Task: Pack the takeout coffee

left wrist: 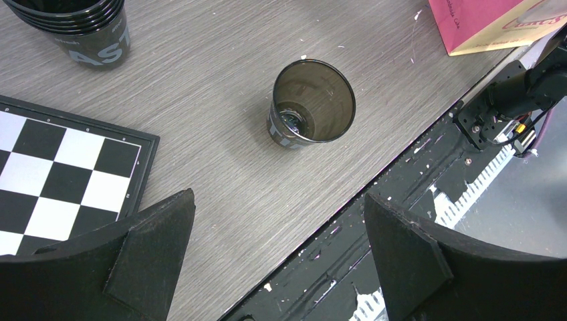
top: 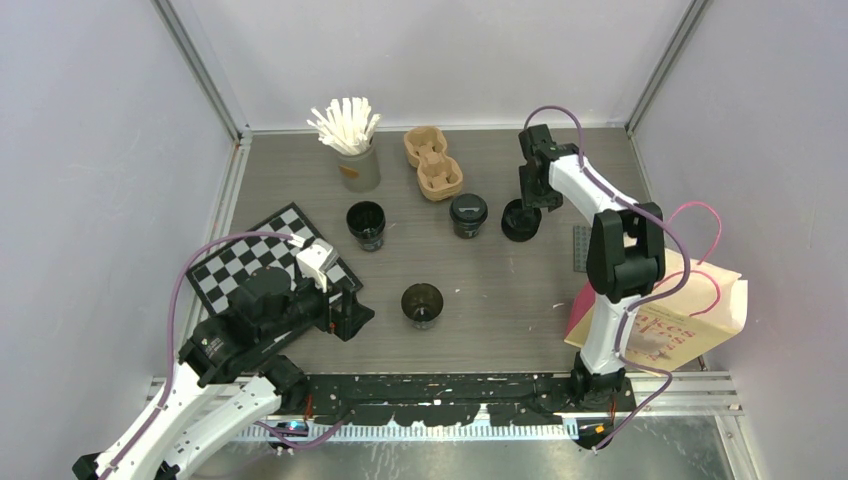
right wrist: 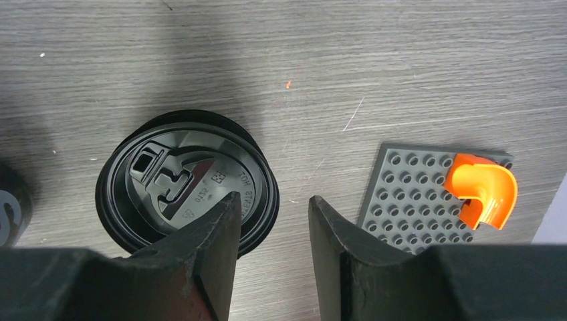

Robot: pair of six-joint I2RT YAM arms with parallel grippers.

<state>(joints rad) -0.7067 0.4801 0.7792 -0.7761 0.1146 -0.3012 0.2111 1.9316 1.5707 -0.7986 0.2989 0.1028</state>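
An open black cup (top: pixel 422 305) (left wrist: pixel 311 100) stands alone near the table's front. A stack of black cups (top: pixel 366 224) (left wrist: pixel 83 27) stands further back, and a lidded cup (top: pixel 468 214) is to its right. A stack of black lids (top: pixel 521 220) (right wrist: pixel 180 180) lies beside the lidded cup. My right gripper (top: pixel 533 195) (right wrist: pixel 273 198) hovers low over the lids, open, with its left finger above the lids' right rim and the rim's edge in the gap. My left gripper (top: pixel 348 312) (left wrist: pixel 276 200) is wide open over the table near the checkerboard's right corner, short of the lone cup, holding nothing.
The brown pulp carrier (top: pixel 432 162) and a grey cup of white sticks (top: pixel 350 150) stand at the back. A checkerboard (top: pixel 270 262) (left wrist: pixel 53 167) lies at the left. A grey studded plate (top: pixel 581 248) (right wrist: pixel 414 200) with an orange piece (right wrist: pixel 485 190) and a pink-and-tan bag (top: pixel 690 310) lie at the right.
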